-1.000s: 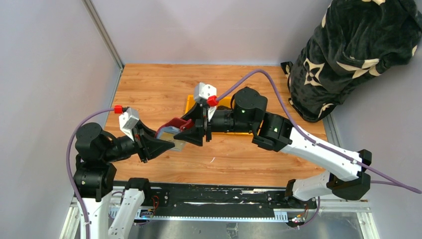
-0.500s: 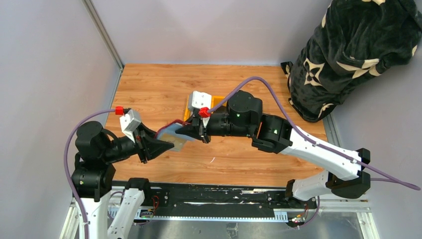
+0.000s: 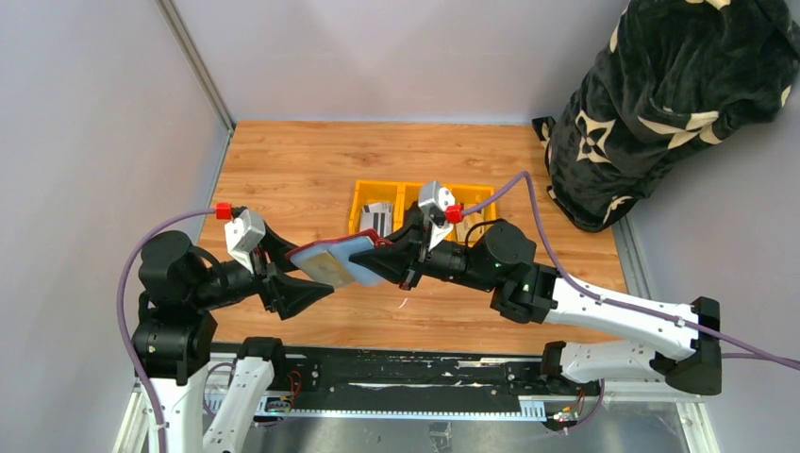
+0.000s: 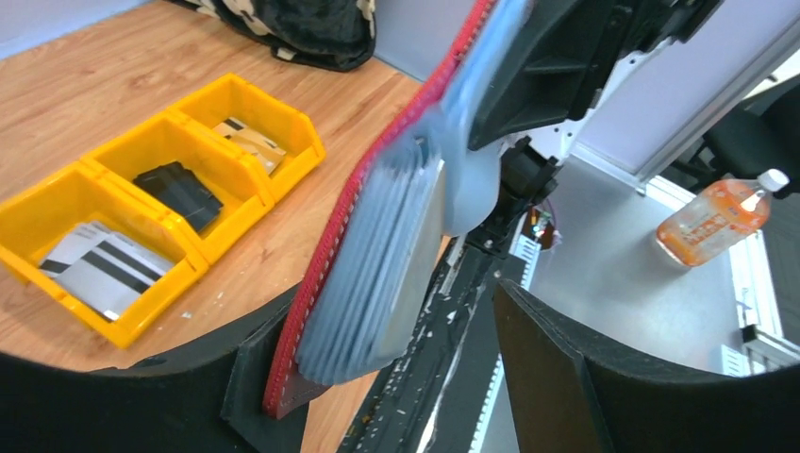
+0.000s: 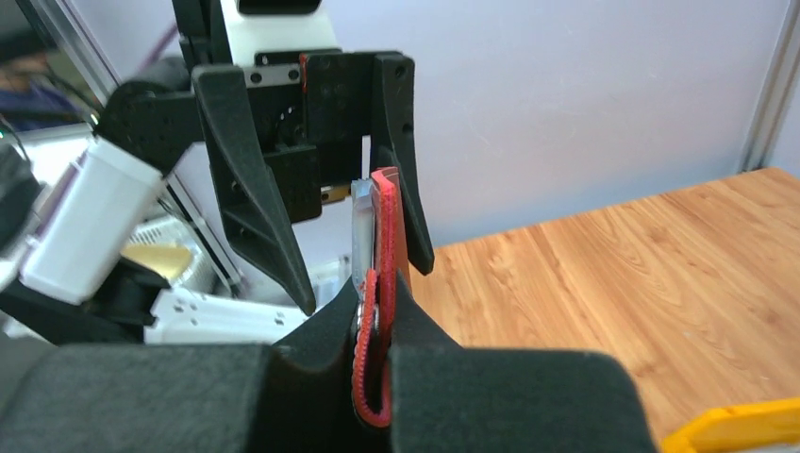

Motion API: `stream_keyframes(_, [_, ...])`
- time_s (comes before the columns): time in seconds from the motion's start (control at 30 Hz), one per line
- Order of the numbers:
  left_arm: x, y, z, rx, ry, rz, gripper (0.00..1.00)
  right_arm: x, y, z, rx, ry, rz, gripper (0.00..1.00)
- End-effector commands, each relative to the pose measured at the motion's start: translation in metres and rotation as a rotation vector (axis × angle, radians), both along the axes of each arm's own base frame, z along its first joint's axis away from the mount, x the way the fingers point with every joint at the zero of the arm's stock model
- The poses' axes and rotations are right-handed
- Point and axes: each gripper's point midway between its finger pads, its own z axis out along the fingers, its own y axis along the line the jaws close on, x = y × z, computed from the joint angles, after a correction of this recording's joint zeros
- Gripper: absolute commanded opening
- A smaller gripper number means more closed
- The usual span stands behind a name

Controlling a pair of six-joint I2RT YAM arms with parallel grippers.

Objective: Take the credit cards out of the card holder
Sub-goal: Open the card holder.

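Card holder [image 3: 330, 257] clamped in right tool [image 3: 394, 262], far end inside parted left tool [image 3: 307, 274]

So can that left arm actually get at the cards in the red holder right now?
Probably yes. The right end effector clamps the card holder in mid-air, and the left end effector stands open with its fingers either side of the holder's free end.

left arm [image 3: 175, 269]: black rounded joint housings, white lower link | right arm [image 3: 613, 307]: long white shells between black joints, small green lights [image 3: 524, 283] | thin purple cables [image 3: 528, 189] with red plugs [image 3: 224, 209] at both wrists | pale grey boxy wrist cameras [image 3: 247, 231] | left claw [image 3: 307, 274], right claw [image 3: 396, 264]: matte black wedge-shaped plastic fingers [image 3: 302, 294]
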Motion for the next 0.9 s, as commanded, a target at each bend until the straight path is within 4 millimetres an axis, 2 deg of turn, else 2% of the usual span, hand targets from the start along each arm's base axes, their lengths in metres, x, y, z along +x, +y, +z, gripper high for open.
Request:
stream_keyframes(0.0, [-0.020,-0.005,0.013,-0.035,0.009,-0.069,0.70,-0.002,-0.028,0.068,0.376,0.109,0.002,0.00])
stream_keyframes(0.23, [-0.039,-0.008,0.022,-0.043,-0.032,-0.134,0.60,0.005,-0.032,0.061,0.471,0.212,-0.007,0.00])
stream_keyframes(0.37, [-0.042,-0.007,0.025,-0.037,-0.066,-0.113,0.56,0.008,-0.029,0.056,0.500,0.247,-0.002,0.00])
stream_keyframes(0.47, [-0.031,-0.004,0.028,-0.033,-0.066,-0.047,0.47,0.009,-0.027,0.053,0.514,0.267,0.005,0.00])
stream_keyframes(0.57, [-0.011,0.003,0.034,-0.053,-0.082,0.076,0.33,0.008,-0.025,0.050,0.520,0.293,0.019,0.00])
stream_keyframes(0.63, [-0.002,0.006,0.049,-0.127,-0.129,0.142,0.31,0.007,-0.023,0.050,0.522,0.299,0.037,0.00])
stream_keyframes(0.73, [-0.004,0.006,0.064,-0.234,-0.191,0.163,0.31,0.004,-0.023,0.051,0.533,0.300,0.057,0.00])
stream_keyframes(0.87, [-0.002,0.003,0.063,-0.252,-0.140,0.139,0.29,0.003,-0.028,0.051,0.542,0.305,0.052,0.00])
